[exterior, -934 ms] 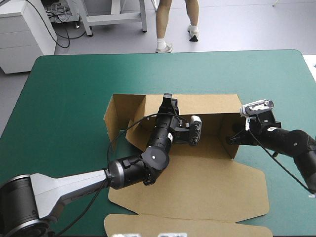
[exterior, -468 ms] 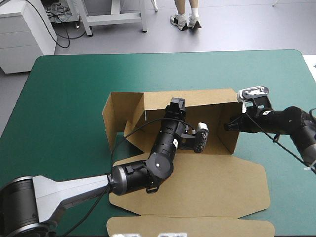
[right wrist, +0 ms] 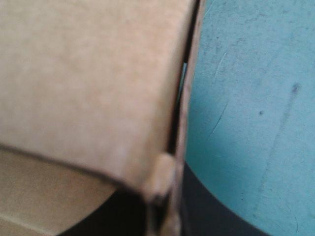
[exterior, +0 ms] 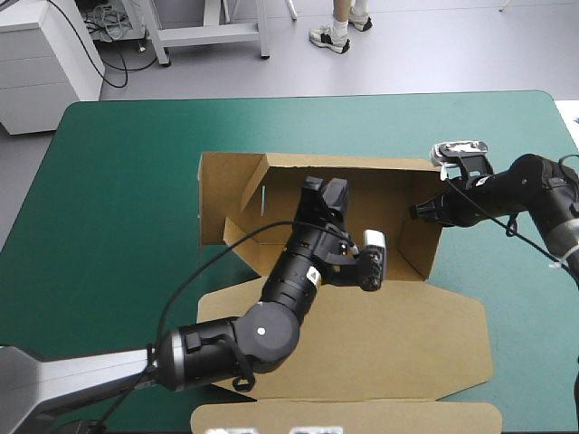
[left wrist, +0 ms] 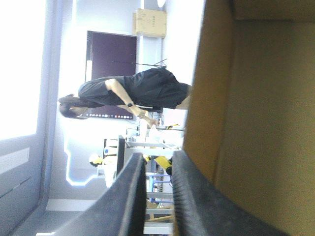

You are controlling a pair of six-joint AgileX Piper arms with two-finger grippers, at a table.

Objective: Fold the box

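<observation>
The brown box [exterior: 362, 325] lies mid-table with its lid flat toward the near edge and its back wall [exterior: 380, 176] and side walls raised. My left gripper [exterior: 324, 194] is raised above the box, near the back wall's top edge. In the left wrist view its black fingers [left wrist: 133, 196] are all but together with nothing in the slit, and the back wall [left wrist: 256, 123] runs beside one finger. My right gripper [exterior: 422, 210] is shut on the box's right side wall [exterior: 418, 240]. In the right wrist view that board edge [right wrist: 167, 172] sits between the fingers of the right gripper [right wrist: 160, 209].
The lid's front flap [exterior: 344, 418] reaches the near table edge. The left side wall [exterior: 217, 199] stands open outward. Bare teal-green cover [exterior: 118, 181] lies left of, beyond and right of the box.
The right gripper has carried the right wall toward the far edge. The left gripper has risen and the back wall now stands more upright.
</observation>
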